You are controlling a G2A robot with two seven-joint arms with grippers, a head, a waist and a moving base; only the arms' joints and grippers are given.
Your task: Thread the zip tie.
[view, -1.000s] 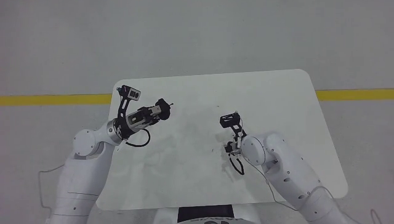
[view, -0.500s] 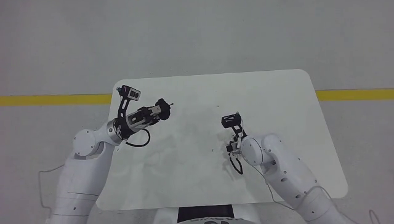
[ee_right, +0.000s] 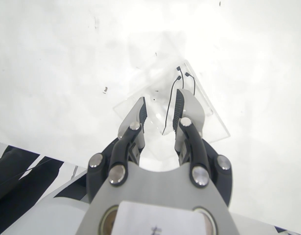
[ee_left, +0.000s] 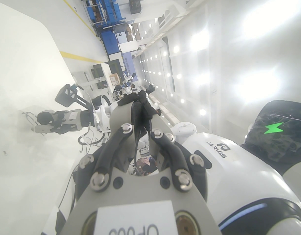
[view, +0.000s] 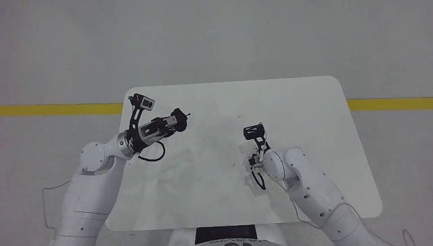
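A white surface [view: 304, 97] with rounded corners stood on a pale grey floor [view: 216, 36] crossed by yellow lines [view: 61, 109]. Toward its left side the left pincer [ee_left: 138, 105] hung above the surface with its fingers drawn together. A dark line ran where they met, but I could not tell whether that was a strap pinched there or only the pads.

Right of centre, the right pincer [ee_right: 160, 110] pointed down with its fingers spread apart and nothing between them. Directly below it a clear tray [ee_right: 214, 123] lay flat on the surface, carrying a few thin black zip ties [ee_right: 187, 74], their small square heads at the far end. The nearest tie [ee_right: 168, 106] ran lengthwise through the gap between the fingers, much closer to one pad [ee_right: 177, 108] than to the other.

Judging by this, a pick-up from the tray was the step at hand, and several things could spoil it. The tie sat off-centre, so a closing pincer might nudge it sideways instead of pinching it. The strap was thin and lay flat on smooth plastic, so the pads might slide over it or press on the tray. The light tray could skid or tip under that push. A neighbouring tie lay just beside the same finger and might be caught along with the first.
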